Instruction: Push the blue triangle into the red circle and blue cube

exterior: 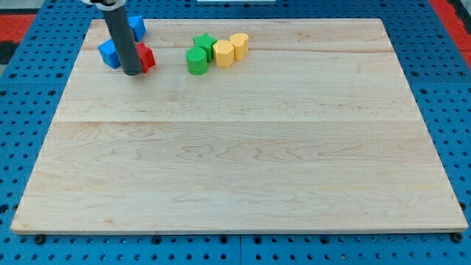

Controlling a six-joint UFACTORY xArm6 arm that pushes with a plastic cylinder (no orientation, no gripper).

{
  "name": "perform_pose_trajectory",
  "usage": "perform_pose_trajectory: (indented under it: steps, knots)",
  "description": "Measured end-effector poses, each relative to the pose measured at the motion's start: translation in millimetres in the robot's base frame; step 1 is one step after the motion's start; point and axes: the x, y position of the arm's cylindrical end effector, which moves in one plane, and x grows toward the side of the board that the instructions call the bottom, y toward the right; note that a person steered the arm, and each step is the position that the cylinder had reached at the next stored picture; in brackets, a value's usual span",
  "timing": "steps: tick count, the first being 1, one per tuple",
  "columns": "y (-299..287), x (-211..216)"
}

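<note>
One upright rod — my tip [133, 73] touching the red block [146, 58].

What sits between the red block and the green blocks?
Nothing: in the camera view, bare board separates the red block beside my tip from the green blocks.
</note>
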Motion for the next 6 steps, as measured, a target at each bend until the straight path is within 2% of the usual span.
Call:
perform_pose_trajectory:
  steps: [1, 5, 6]
  knots:
    - [0.6, 0.0]
    - [-127.9, 5.0]
    - [-131.6, -0.2]
